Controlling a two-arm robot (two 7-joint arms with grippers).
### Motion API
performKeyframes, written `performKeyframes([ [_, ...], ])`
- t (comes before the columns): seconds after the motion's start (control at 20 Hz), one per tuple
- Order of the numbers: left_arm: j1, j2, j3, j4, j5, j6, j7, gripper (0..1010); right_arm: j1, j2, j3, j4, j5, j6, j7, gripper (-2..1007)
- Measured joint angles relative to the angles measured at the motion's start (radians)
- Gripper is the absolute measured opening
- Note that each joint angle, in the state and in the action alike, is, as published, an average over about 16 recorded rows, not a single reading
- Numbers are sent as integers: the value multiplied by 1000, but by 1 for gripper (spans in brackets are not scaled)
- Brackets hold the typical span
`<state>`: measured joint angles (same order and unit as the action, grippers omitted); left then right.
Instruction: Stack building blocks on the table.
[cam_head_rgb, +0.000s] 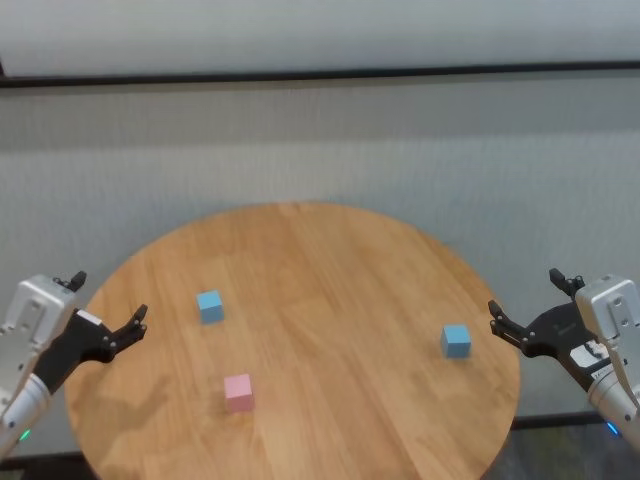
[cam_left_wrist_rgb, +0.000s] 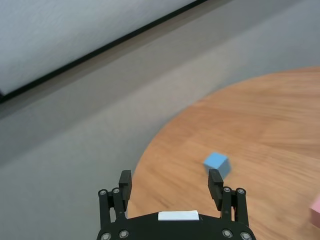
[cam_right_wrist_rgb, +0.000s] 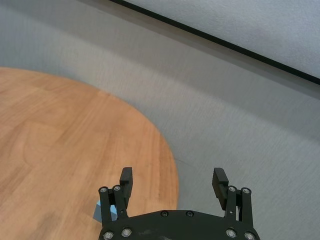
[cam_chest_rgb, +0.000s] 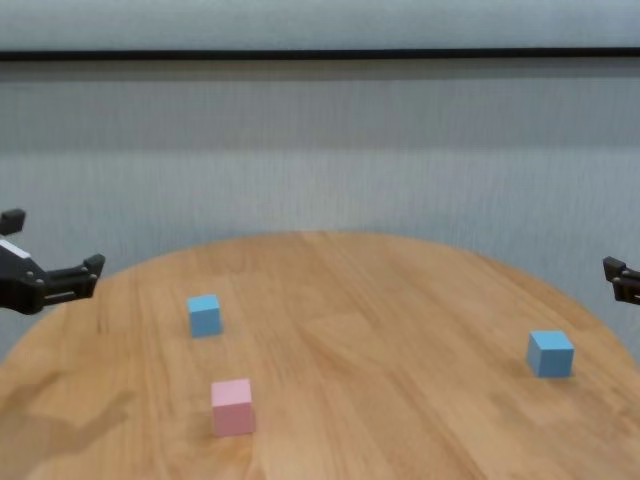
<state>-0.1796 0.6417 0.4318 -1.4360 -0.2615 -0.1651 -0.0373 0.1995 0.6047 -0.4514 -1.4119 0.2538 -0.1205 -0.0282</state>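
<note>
Both grippers hang off the round worktop (cam_head_rgb: 330, 260), jaws wide open: left gripper (cam_head_rgb: 108, 308) at its left edge, right gripper (cam_head_rgb: 522, 300) at its right. Pink block (cam_head_rgb: 238, 391) left of the middle, one blue block (cam_head_rgb: 209, 305) toward the left, other blue block (cam_head_rgb: 456, 340) by the right edge, lots of room between.

The table (cam_head_rgb: 330, 290) is grained wood (faintly satin), the building blocks (cam_head_rgb: 238, 392) matte.

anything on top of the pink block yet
No. The pink block has a bare top and sits alone on the table; both blue blocks lie apart. Its underside is hidden.
</note>
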Motion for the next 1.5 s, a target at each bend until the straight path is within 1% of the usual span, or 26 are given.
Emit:
performKeyframes([
  [0.15, 15, 24, -11, -13, -14, -29, -45, 1003, 0, 0, 0, 0, 0, 0, 0, 1005],
  [0.4, 42, 65, -27, -33, -58, -84, -151, 1003, 0, 0, 0, 0, 0, 0, 0, 1005],
  [0.55, 50, 79, -28, -35, -90, -110, -219, 1003, 0, 0, 0, 0, 0, 0, 0, 1005],
  [0.7, 48, 81, -20, -28, -118, -129, -287, 1003, 0, 0, 0, 0, 0, 0, 0, 1005],
  [0.9, 25, 62, 1, -1, -145, -141, -372, 1003, 0, 0, 0, 0, 0, 0, 0, 1005],
  [1.1, -9, 27, 29, 43, -159, -143, -442, 1003, 0, 0, 0, 0, 0, 0, 0, 1005],
  [1.3, -45, -13, 52, 95, -166, -141, -498, 1003, 0, 0, 0, 0, 0, 0, 0, 1005],
  [1.5, -75, -49, 65, 150, -173, -139, -541, 1003, 0, 0, 0, 0, 0, 0, 0, 1005],
])
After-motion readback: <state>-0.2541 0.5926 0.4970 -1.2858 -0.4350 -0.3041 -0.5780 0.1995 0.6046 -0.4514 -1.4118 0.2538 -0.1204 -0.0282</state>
